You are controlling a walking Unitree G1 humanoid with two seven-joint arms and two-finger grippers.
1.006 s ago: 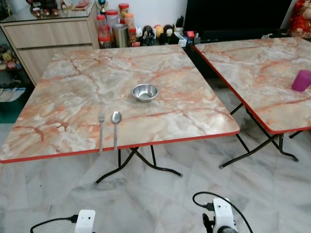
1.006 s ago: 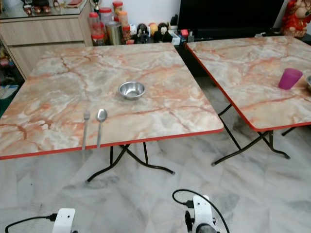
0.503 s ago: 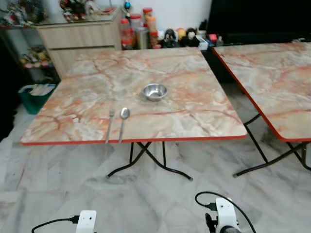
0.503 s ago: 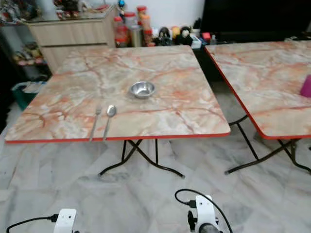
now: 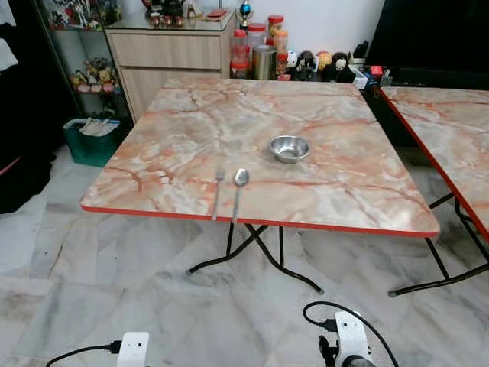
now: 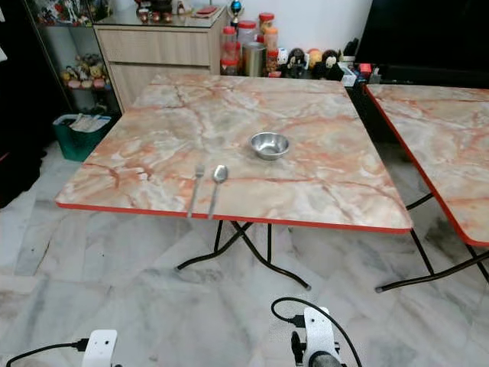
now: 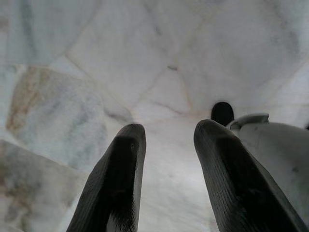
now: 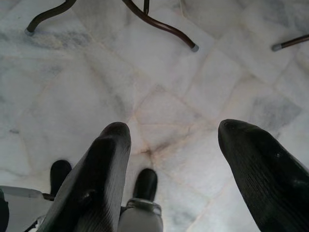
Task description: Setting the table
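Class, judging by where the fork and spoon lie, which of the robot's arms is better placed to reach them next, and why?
Probably the left. The fork and spoon lie left of the steel bowl, nearer the left gripper. Both it and the right gripper hang open over the floor.

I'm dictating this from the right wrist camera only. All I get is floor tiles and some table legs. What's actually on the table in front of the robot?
Observer: A steel bowl sits near the middle of the marble table.
Operator: Any cutlery laid out?
Observer: Yes, a fork and a spoon lie side by side at the near edge, to the left of the bowl.
Operator: And the other hand?
Observer: The left hand hangs over the floor, its fingers apart and holding nothing.
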